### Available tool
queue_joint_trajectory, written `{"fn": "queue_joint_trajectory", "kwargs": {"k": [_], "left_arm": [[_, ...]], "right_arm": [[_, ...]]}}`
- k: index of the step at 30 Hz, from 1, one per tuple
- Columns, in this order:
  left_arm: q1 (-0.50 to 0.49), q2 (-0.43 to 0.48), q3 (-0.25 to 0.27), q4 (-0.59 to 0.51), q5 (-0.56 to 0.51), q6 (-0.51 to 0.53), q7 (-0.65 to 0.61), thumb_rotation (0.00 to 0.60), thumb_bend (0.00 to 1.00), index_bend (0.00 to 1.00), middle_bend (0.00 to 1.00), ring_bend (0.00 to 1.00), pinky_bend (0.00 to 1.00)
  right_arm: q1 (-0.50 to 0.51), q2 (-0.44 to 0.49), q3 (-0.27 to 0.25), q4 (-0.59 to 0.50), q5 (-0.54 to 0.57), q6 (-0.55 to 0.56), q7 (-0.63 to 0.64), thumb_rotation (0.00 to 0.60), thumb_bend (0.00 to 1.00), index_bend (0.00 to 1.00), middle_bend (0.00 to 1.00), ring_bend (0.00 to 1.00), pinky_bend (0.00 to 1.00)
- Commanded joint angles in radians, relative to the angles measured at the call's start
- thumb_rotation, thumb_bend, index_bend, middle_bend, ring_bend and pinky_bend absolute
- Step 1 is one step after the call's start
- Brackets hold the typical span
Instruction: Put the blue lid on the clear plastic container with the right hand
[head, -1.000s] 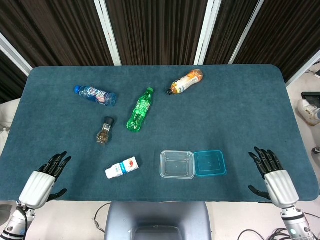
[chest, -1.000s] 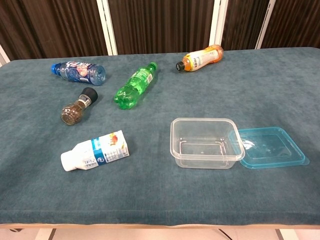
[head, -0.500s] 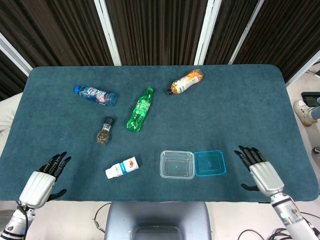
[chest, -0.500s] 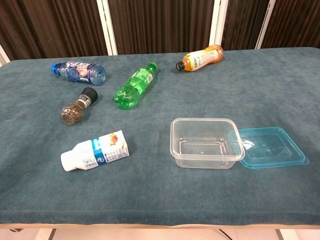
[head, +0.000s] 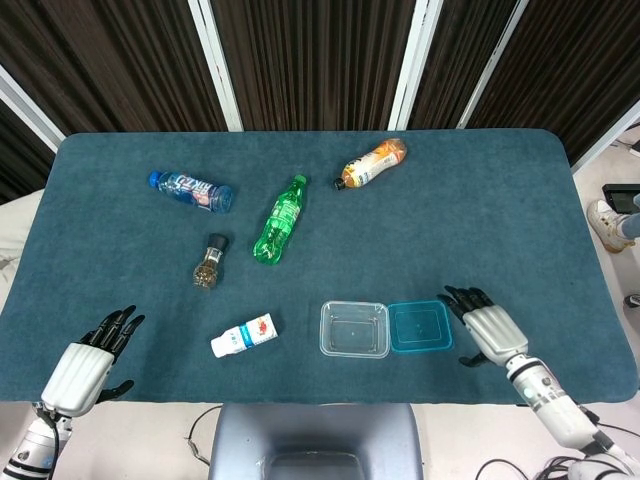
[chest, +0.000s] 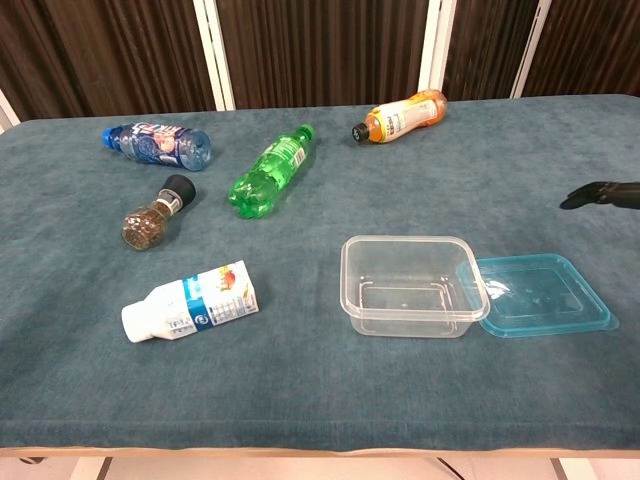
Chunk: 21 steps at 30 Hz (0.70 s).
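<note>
Approach step, pre-grasp. Right hand (head: 487, 327) hovered just beside blue lid (head: 420, 326), fingers spread, holding nothing. Lid lay flat on bench (head: 480, 220), w/ its left edge tucked against right rim of clear plastic container (head: 354, 329). Left hand (head: 88, 358) rested open at near-left bench edge, idle. Next, probably: reach over lid, pinch its free right edge, lift, carry left, seat squarely on container rim.
</note>
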Motion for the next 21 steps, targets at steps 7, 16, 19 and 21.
{"fn": "queue_joint_trajectory", "kwargs": {"k": [7, 16, 19, 21], "left_arm": [[-0.008, 0.013, 0.01, -0.015, 0.0, -0.026, -0.008, 0.6, 0.34, 0.07, 0.01, 0.09, 0.44], [-0.006, 0.014, 0.009, -0.02, -0.005, -0.025, -0.001, 0.6, 0.34, 0.07, 0.01, 0.09, 0.44], [-0.006, 0.014, 0.01, -0.021, -0.001, -0.024, 0.001, 0.6, 0.34, 0.07, 0.01, 0.09, 0.44], [-0.006, 0.014, 0.01, -0.02, -0.002, -0.025, 0.002, 0.6, 0.34, 0.07, 0.01, 0.09, 0.44]], "right_arm": [[0.082, -0.079, 0.033, 0.033, 0.141, -0.101, -0.092, 0.6, 0.2, 0.09, 0.12, 0.1, 0.1], [0.122, -0.123, 0.027, 0.061, 0.234, -0.125, -0.147, 0.6, 0.2, 0.09, 0.12, 0.11, 0.1], [0.132, -0.134, 0.022, 0.066, 0.248, -0.129, -0.154, 0.6, 0.2, 0.09, 0.12, 0.11, 0.1], [0.137, -0.143, 0.019, 0.072, 0.254, -0.131, -0.155, 0.6, 0.2, 0.09, 0.12, 0.11, 0.1]]}}
